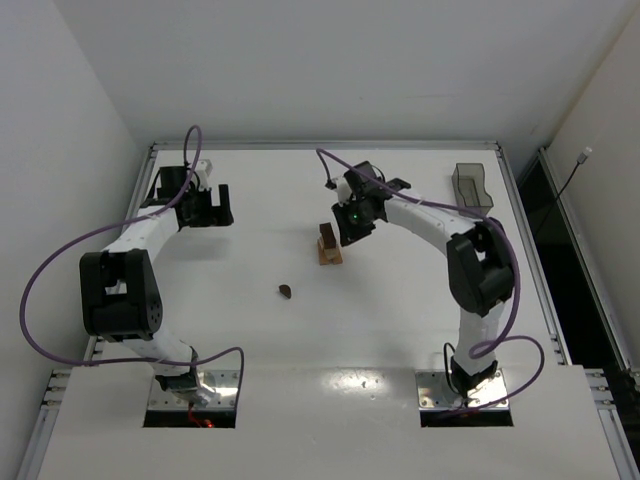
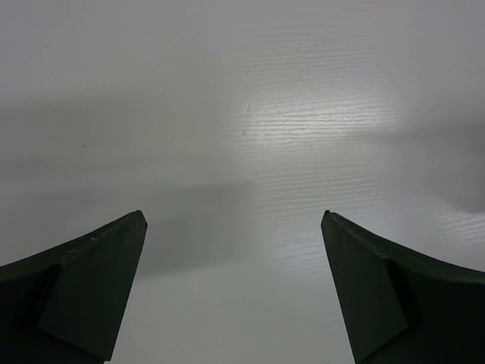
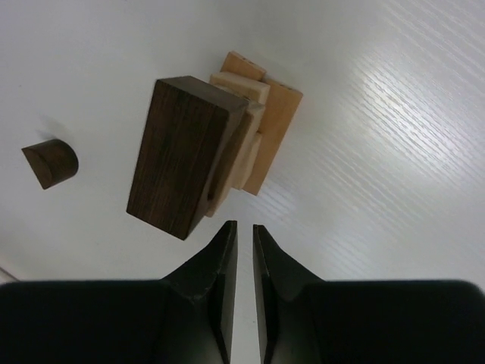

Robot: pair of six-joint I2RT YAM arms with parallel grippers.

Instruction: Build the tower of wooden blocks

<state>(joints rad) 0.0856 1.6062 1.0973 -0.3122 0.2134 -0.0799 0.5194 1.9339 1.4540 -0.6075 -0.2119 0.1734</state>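
A white table [image 1: 400, 330] with a faint wood grain fills the room, edged by a metal rail [image 1: 320, 146] along its far side. A small grey see-through tray [image 1: 471, 186] sits near the far right corner, close to the rail. Plain white walls [image 1: 300, 60] rise behind.

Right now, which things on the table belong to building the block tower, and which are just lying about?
Part of the job:
- tower, tan blocks topped by a dark brown block
- loose half-round piece, dark brown, lying in front of the tower

Lying about:
- grey tray, far right of the table
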